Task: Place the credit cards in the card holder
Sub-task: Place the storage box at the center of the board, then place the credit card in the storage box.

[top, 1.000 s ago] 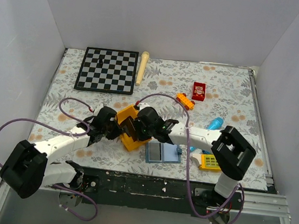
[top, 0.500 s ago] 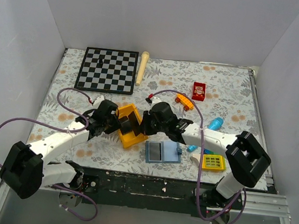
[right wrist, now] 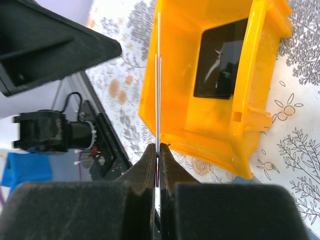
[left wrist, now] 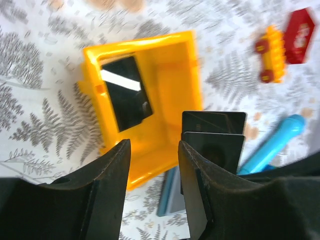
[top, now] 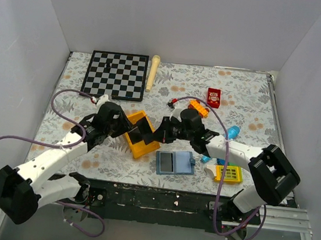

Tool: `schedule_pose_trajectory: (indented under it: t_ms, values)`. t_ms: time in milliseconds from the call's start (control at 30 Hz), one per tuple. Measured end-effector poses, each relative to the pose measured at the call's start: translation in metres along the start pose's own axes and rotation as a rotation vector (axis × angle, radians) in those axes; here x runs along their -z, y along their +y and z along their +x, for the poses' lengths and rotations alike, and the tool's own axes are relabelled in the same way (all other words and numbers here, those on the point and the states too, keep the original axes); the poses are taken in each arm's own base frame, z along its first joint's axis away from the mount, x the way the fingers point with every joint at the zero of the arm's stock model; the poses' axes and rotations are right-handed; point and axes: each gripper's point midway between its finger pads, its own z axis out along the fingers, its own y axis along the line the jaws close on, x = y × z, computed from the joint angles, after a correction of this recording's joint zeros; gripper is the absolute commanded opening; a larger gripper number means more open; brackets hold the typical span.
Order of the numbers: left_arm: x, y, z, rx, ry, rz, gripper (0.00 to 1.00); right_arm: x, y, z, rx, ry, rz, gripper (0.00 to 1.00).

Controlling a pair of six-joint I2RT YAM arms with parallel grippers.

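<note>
Held card: one black credit card [left wrist: 213,121] stands on edge at the right side of the yellow bin [left wrist: 172,90], clear of its floor. In the right wrist view it shows only as a thin line.
Right tool: the right tool [right wrist: 158,155] is pressed together on that card's lower edge. This pinch likely keeps the card stiff and upright for sliding into a slot.
Second card: the other card [left wrist: 125,92] lies flat on the bin's floor near one wall, glossy face up. Lying flat there, it looks hard to pinch without tilting it.
Left tool: the left tool [left wrist: 153,145] hangs above the bin's near side with its jaws apart and nothing between them, so the held card rests with the right tool alone.
Card holder: the card holder [top: 175,163] lies open on the bench [top: 250,102], just beside the bin on the side toward the right arm's base. Its inside faces up and no card is visibly in it.
Step in hand: probably carrying the held card from the bin to the holder. Neither card is stowed yet.
</note>
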Motion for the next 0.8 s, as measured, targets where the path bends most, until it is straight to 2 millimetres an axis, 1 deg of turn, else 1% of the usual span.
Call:
schedule_pose_trajectory:
  t_ms: [167,233,300,400,467,567,633,700,800]
  values:
    - [0.034,-0.032,-0.042,0.011,-0.108,0.134,0.41,0.025,0.016,-0.024,-0.032,-0.058,-0.150,0.01]
    - [0.045,-0.040,-0.057,0.022,-0.146,0.180,0.41,0.033,0.026,-0.031,-0.032,-0.072,-0.215,0.01]
    - [0.054,-0.045,-0.068,0.031,-0.172,0.224,0.39,0.041,0.040,-0.033,-0.025,-0.073,-0.288,0.01]
    - [0.065,-0.055,-0.076,0.034,-0.190,0.293,0.33,0.051,0.058,-0.034,-0.027,-0.072,-0.394,0.01]
    - [0.072,-0.063,-0.078,0.029,-0.192,0.346,0.27,0.058,0.068,-0.035,-0.037,-0.072,-0.461,0.01]
    - [0.083,-0.076,-0.080,0.018,-0.189,0.422,0.22,0.068,0.084,-0.041,-0.056,-0.082,-0.577,0.01]
    - [0.088,-0.084,-0.081,0.013,-0.188,0.467,0.21,0.070,0.088,-0.044,-0.093,-0.075,-0.627,0.01]
    - [0.094,-0.092,-0.080,0.005,-0.183,0.519,0.19,0.067,0.085,-0.043,-0.150,-0.053,-0.643,0.01]
    - [0.097,-0.099,-0.077,-0.004,-0.169,0.566,0.19,0.065,0.080,-0.040,-0.202,-0.032,-0.643,0.01]
